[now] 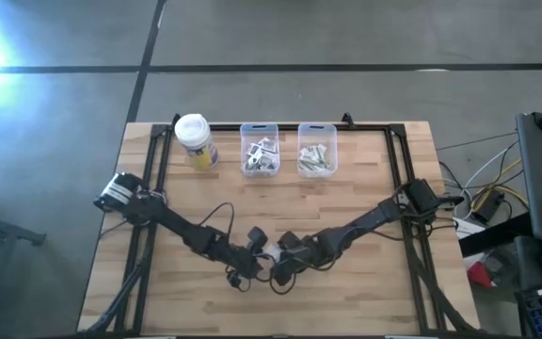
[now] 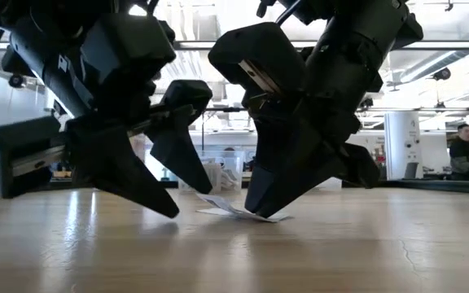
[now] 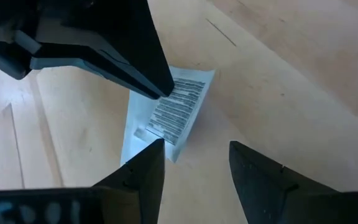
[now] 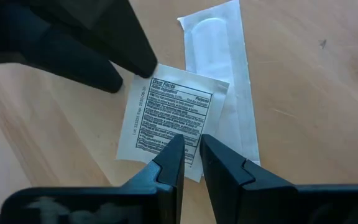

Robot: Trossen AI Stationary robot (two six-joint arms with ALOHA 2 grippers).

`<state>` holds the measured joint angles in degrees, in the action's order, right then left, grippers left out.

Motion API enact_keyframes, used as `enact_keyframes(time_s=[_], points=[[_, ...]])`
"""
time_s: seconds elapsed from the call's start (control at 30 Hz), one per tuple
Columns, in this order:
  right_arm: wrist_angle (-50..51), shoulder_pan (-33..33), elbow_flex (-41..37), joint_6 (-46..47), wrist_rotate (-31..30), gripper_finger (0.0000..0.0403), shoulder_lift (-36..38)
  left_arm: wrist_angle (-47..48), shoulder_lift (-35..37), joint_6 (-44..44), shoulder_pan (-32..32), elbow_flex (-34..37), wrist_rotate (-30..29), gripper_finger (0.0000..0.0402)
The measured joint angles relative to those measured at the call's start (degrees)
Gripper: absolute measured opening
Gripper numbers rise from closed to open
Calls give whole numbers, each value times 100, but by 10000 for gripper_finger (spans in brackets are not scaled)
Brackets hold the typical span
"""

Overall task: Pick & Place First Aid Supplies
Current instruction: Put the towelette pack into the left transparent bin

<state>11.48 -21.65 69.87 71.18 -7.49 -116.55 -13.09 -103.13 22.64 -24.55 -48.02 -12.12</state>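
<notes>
A square white packet with dark print [image 4: 169,118] lies partly over a long white strip packet [image 4: 219,74] on the wooden table, near its front middle [image 1: 263,255]. My right gripper [image 4: 191,152] is shut on the square packet's edge. My left gripper [image 3: 194,158] stands open just to the left of it. One of its fingertips [image 3: 154,152] is at the packet's corner, the other [image 3: 244,155] over bare wood. In the low view the packet [image 2: 226,206] slants up from the table between the two grippers. My right gripper pinches the square packet at its near edge [image 4: 190,144], close to a corner, between its two fingertips. The fingers come slanting down from the table's right. That edge stays at the table and the rest of the packet tilts up. Whether my left gripper's fingertip touches the packet's corner, I cannot tell.
A yellow container with a white lid [image 1: 194,141] and two clear bins [image 1: 260,151] [image 1: 316,151] holding packets stand along the far edge. Bare wood lies around the grippers. A person [image 2: 462,150] shows far behind the table.
</notes>
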Motion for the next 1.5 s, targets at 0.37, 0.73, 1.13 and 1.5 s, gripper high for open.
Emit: enact_keyframes(time_s=[0.37,0.73,1.13,1.5], points=[[-100,20,-2,-68,3,56,-4,-364,-210,19,73,-10,-224,139],[-125,31,0,-92,4,56,-4,-397,-197,35,222,-10,-337,52],[-129,26,2,-296,7,56,2,-383,-192,-22,147,1,-287,1],[-137,28,52,-433,66,81,2,-124,-162,-60,80,-8,-227,0]])
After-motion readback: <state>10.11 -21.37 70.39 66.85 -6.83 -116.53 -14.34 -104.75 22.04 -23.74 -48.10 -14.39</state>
